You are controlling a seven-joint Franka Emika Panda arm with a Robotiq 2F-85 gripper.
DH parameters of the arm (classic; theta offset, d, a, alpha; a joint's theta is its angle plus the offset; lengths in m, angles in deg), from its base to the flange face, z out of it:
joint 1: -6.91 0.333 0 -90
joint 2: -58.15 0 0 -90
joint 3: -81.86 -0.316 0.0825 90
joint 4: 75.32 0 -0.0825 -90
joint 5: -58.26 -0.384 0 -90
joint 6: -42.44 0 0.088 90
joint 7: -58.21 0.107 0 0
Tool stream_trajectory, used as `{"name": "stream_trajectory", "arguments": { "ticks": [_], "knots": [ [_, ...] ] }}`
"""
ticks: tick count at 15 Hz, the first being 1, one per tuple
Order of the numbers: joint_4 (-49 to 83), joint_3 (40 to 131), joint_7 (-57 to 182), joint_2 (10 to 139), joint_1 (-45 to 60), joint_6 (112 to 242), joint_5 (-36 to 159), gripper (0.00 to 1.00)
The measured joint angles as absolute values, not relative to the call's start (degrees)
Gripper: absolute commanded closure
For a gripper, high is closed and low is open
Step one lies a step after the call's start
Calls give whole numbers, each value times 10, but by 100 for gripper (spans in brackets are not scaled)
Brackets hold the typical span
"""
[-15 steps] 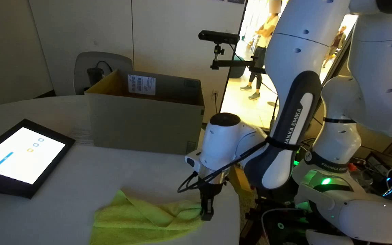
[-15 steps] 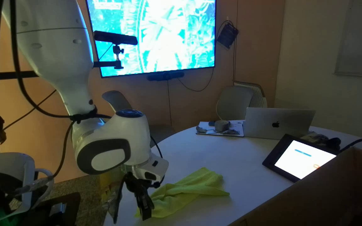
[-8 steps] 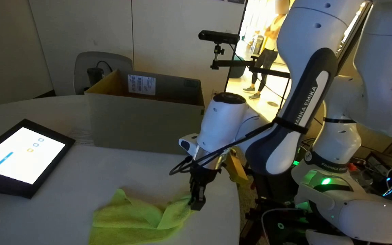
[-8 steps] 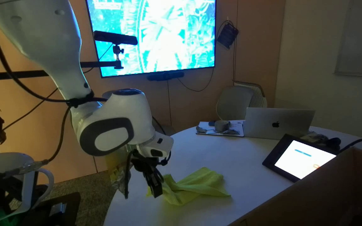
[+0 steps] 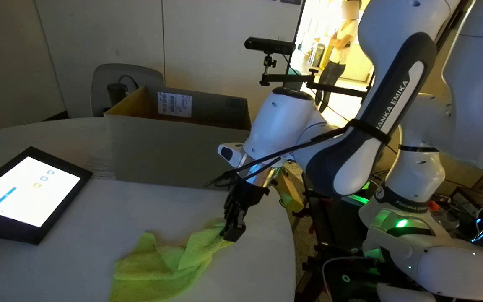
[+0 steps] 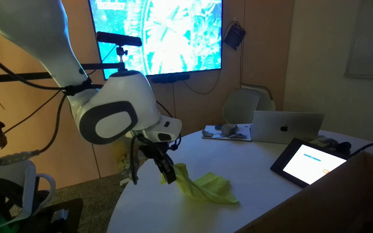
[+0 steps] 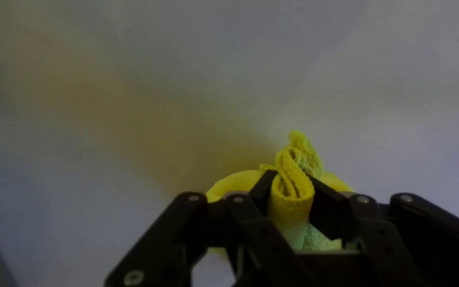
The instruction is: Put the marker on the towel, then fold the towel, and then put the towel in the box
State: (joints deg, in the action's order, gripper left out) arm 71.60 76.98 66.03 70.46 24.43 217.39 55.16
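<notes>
The yellow-green towel [image 5: 162,268] lies crumpled on the table, and it also shows in an exterior view [image 6: 210,191]. My gripper [image 5: 233,235] is shut on one end of it, and that end is raised off the table. In the wrist view the gripper [image 7: 291,179] pinches a bunched, folded-over part of the towel [image 7: 291,203] between its fingertips. The rest of the towel trails on the table. The brown cardboard box [image 5: 178,153] stands open behind the gripper; its side fills a corner of an exterior view [image 6: 319,200]. The marker does not show; it is hidden or out of view.
A dark-framed tablet [image 5: 32,191] stands on the table beside the box. A laptop [image 6: 288,127] and a board with a roll of tape [image 6: 227,132] lie across the table. The table's rounded edge [image 5: 289,235] runs close to the gripper.
My gripper has risen and moved inward over the table, tilting a little. The held towel end has come up with it, while the far part has stayed on the table.
</notes>
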Motion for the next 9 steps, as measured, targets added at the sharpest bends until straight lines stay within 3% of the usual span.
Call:
{"name": "stream_trajectory", "arguments": {
  "ticks": [9],
  "knots": [
    [701,750,658,691,238,2183,553,91]
  ]
}}
